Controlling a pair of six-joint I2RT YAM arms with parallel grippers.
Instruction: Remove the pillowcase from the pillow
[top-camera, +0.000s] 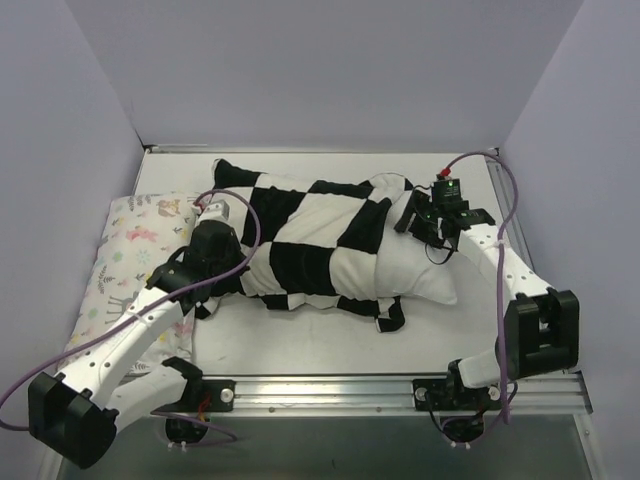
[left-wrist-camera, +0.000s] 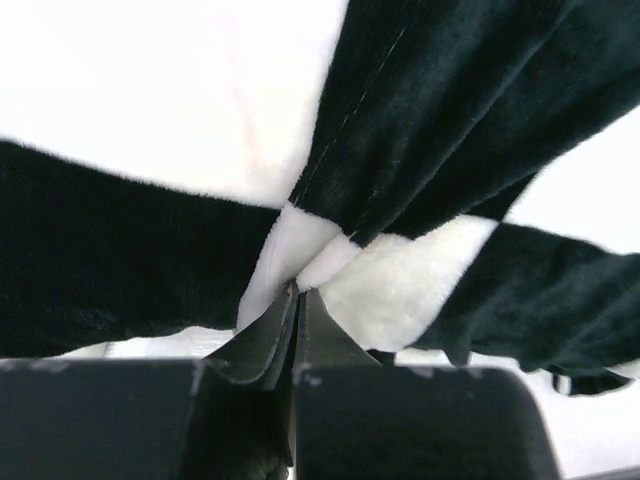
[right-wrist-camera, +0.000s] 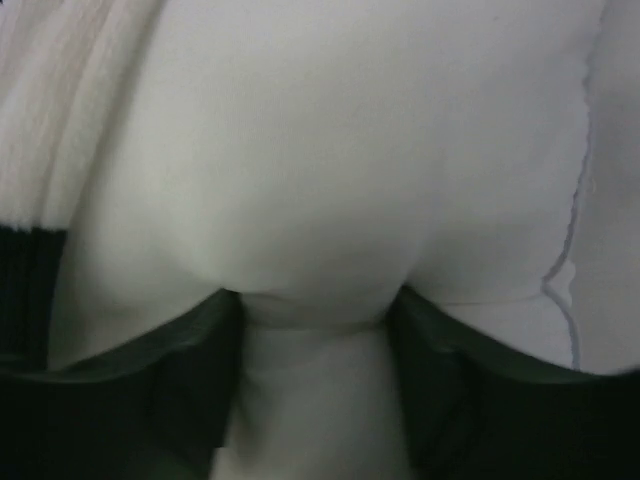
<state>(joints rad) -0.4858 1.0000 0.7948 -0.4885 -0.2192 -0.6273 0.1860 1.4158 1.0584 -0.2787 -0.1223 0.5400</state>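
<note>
The black and white checkerboard pillowcase (top-camera: 310, 235) lies across the middle of the table, still round most of the white pillow (top-camera: 432, 283), whose bare end sticks out at the right. My left gripper (top-camera: 220, 215) is at the cover's left end, shut on a pinch of pillowcase (left-wrist-camera: 150, 120) fabric, with the fingertips closed together (left-wrist-camera: 298, 290). My right gripper (top-camera: 425, 222) is at the right end. Its fingers (right-wrist-camera: 215, 330) clamp a bulge of the plain white pillow (right-wrist-camera: 320, 150) between them. The pillowcase's fluffy edge (right-wrist-camera: 30, 120) shows at the left of the right wrist view.
A pastel floral-print pillow (top-camera: 130, 260) lies along the table's left side under my left arm. Grey walls close in the table on the left, the back and the right. A metal rail (top-camera: 330, 390) runs along the near edge.
</note>
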